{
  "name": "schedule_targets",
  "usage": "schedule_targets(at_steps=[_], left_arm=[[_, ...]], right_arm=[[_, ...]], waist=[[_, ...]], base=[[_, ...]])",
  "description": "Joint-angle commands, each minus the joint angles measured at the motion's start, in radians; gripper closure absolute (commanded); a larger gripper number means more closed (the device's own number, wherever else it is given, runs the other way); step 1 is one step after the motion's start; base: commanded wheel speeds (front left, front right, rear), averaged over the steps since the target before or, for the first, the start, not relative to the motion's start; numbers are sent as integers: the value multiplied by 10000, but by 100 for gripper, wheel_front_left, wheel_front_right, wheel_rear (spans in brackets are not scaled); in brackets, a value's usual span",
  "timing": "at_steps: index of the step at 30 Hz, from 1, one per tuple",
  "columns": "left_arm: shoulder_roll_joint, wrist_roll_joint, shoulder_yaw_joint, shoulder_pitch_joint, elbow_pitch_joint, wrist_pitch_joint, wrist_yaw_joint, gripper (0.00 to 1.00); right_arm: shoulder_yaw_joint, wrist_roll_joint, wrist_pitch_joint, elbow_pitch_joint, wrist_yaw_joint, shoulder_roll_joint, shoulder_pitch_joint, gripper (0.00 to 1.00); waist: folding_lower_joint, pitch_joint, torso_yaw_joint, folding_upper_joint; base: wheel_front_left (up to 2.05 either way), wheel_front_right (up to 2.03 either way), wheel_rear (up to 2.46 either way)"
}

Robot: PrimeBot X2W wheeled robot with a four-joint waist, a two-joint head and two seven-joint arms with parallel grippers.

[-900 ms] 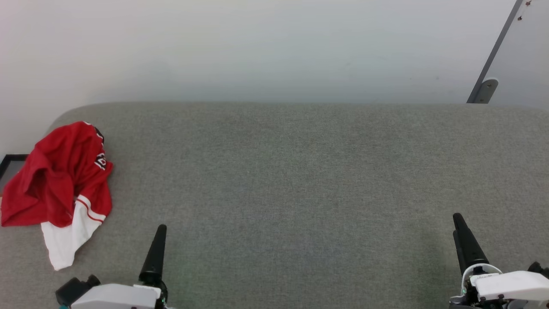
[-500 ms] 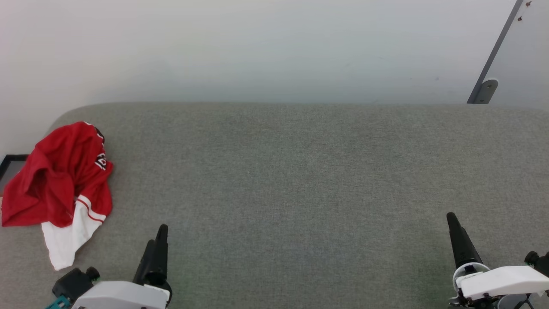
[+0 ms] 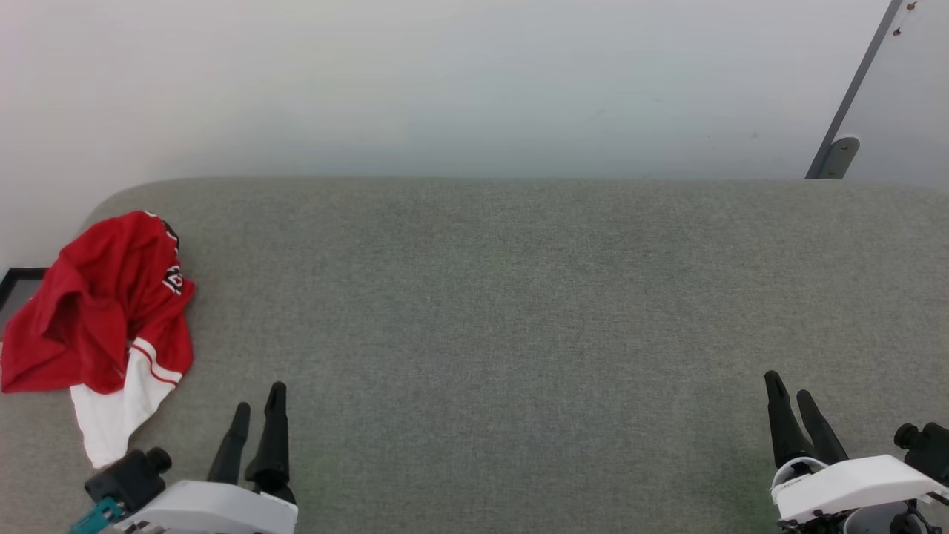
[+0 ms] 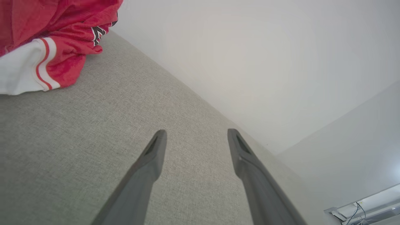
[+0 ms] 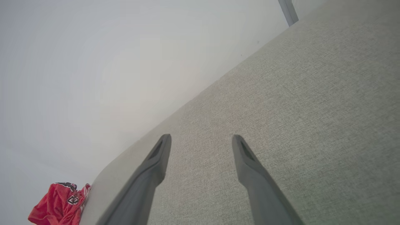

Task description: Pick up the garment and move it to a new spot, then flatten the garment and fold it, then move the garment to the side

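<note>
The big grey cushion top (image 3: 519, 311) runs from side to side under both arms. Its far edge meets the white wall (image 3: 445, 89) in a straight line, and its far left corner is round. On the far right a thin grey bar (image 3: 852, 96) leans up the wall. A small black frame (image 3: 15, 278) peeks out past the left edge. Between the two claws lies a wide stretch of plain grey cloth, and more of it reaches up to the wall.

The left claw (image 3: 259, 397) is low on the left over the cushion. Its two dark fingers are spread wide apart and grip nothing. The right claw (image 3: 788, 384) is low on the right, its fingers just as wide, gripping nothing. Both point toward the wall.

The garment (image 3: 104, 311) lies in a crumpled heap at the left edge of the cushion, close to the round corner. It is ahead of the left claw and off to its left, near it but not touching. It is well apart from the right claw, far across the cushion.

The heap is longer than it is wide. Its long way runs from the wall side toward the robot. The red body is at the far end, with a bit of black and white number on its right side. The white sleeve (image 3: 111, 423) with red stripes points toward the robot, and its tip ends just beside the black knob (image 3: 130, 475) on the left wrist
</note>
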Motion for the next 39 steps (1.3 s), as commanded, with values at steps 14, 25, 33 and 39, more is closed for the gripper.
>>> schedule_targets(at_steps=[14,25,33,39], left_arm=[[142,1936,103,-30,-351,-478,-208,0],[244,2960,-8,51,-484,-750,-252,0],[344,3563,-185,122,-598,-932,-264,0],[453,3941,-288,195,-670,-1062,-254,0]], right_arm=[[46,-1781,-461,-23,-8,-96,-292,0],[139,-2830,-738,-51,-9,-170,-248,0],[188,-3481,-921,-84,-10,-189,-200,0],[236,-3988,-1047,-85,-10,-180,-164,0]], waist=[[0,-4,-14,0],[0,-12,-16,0],[0,-34,2,0],[0,-59,2,0]], base=[[0,0,0],[0,0,0],[0,0,0],[0,0,0]])
